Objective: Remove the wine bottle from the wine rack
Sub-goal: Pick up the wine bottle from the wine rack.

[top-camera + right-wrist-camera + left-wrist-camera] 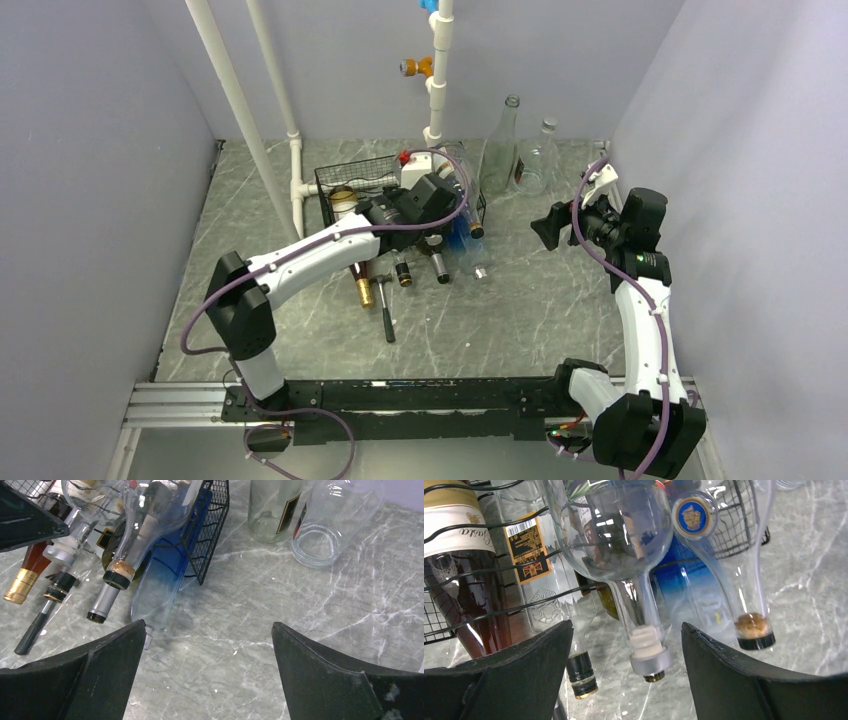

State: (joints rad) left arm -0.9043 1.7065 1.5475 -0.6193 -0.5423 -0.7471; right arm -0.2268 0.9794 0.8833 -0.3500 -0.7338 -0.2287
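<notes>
The black wire wine rack [352,177] stands at the back middle of the table, with several bottles lying in it, necks pointing forward. It also shows in the left wrist view [744,535] and the right wrist view [210,535]. My left gripper [443,222] is at the rack's front, open. In the left wrist view [626,625] its jaws stand either side of the neck of a clear round-bodied wine bottle [616,525] with a white stopper and silver cap [650,656], without touching it. My right gripper [548,228] is open and empty, right of the rack, over bare table [208,624].
Two empty clear bottles [503,148] [541,160] stand at the back right. A blue-tinted bottle [165,580] lies by the rack's right side. A gold-capped amber bottle [366,292] and a dark-necked one [386,318] reach forward onto the table. White pipes [240,110] rise at the back left.
</notes>
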